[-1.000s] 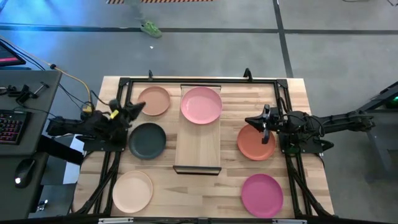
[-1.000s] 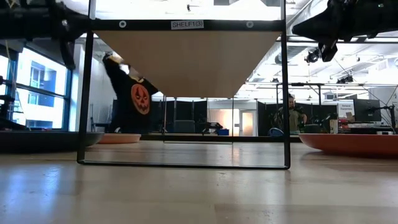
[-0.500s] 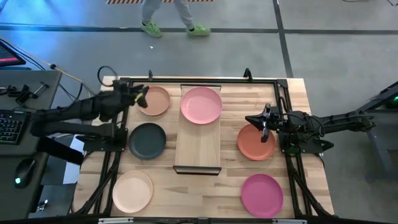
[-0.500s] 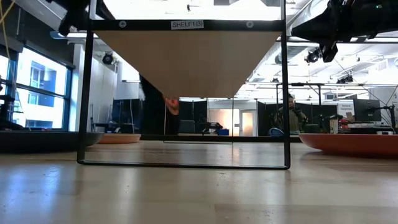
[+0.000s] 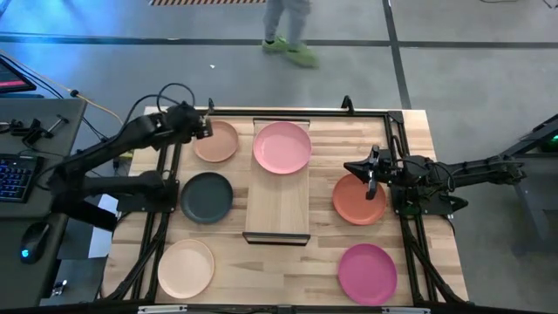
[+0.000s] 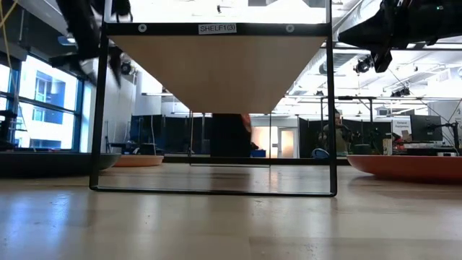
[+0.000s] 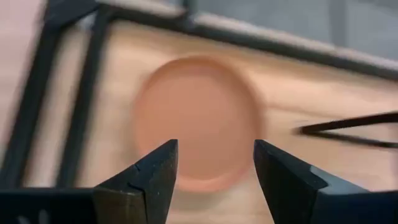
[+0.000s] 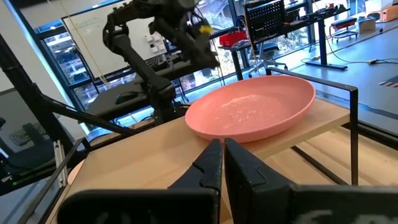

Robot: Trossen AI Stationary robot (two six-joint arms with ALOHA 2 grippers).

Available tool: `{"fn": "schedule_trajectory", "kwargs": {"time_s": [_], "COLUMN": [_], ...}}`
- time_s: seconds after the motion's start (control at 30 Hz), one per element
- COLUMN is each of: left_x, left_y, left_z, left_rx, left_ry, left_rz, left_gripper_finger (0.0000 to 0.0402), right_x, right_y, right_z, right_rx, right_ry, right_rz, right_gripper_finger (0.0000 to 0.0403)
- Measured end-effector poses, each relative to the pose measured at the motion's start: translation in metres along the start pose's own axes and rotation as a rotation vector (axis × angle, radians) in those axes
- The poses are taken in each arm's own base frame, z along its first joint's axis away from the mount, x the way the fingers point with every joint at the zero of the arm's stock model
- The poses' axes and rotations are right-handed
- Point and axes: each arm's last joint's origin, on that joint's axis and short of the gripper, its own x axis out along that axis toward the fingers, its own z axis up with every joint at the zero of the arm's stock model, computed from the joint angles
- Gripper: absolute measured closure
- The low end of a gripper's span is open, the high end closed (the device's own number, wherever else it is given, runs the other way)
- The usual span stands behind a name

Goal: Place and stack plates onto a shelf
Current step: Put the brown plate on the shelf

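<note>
Plates: six; one, light pink plate (image 5: pixel 282 146), on single shelf (image 5: pixel 276 214).

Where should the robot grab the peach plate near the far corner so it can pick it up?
Probably by its rim. The peach-tan plate lies flat, so only its thin raised edge offers a pinch. The open left end effector hovers above its far-left edge; coming down there, one finger inside and one outside, looks easiest.

Robotics lab: railed test table (image 5: pixel 418 122), desk keyboard (image 5: pixel 12 179), open hall with workstations (image 6: pixel 404 137).
</note>
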Motion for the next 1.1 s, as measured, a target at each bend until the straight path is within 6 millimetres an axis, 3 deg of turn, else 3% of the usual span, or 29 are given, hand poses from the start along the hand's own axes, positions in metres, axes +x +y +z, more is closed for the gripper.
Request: {"fn": "schedule_trajectory", "kwargs": {"time_s": [0.17,0.5,0.97,1.1], "left_x": [0.026,0.078,0.117,0.122], "left_y": [0.0,0.018,0.031,0.032], "left_z": [-0.006,-0.046,-0.072,-0.075], "left_rx": [-0.001,-0.171,-0.417,-0.43], "left_ry": [0.077,0.212,0.164,0.174], "left_rz": [0.127,0.171,0.143,0.191], "left_gripper_finger": [0.02,0.0201,0.0202,0.0229], "right_x": [0.0,0.0,0.0,0.0], "right_y": [0.0,0.0,-0.001,-0.001], "right_z": [-0.001,-0.001,-0.002,-0.003], "right_rx": [-0.002,-0.005,-0.007,-0.008], "right_ry": [0.005,0.011,0.025,0.03], "right_rz": [-0.002,-0.007,-0.01,-0.009], "right_gripper_finger": [0.0403,0.0403,0.0403,0.0403]}}
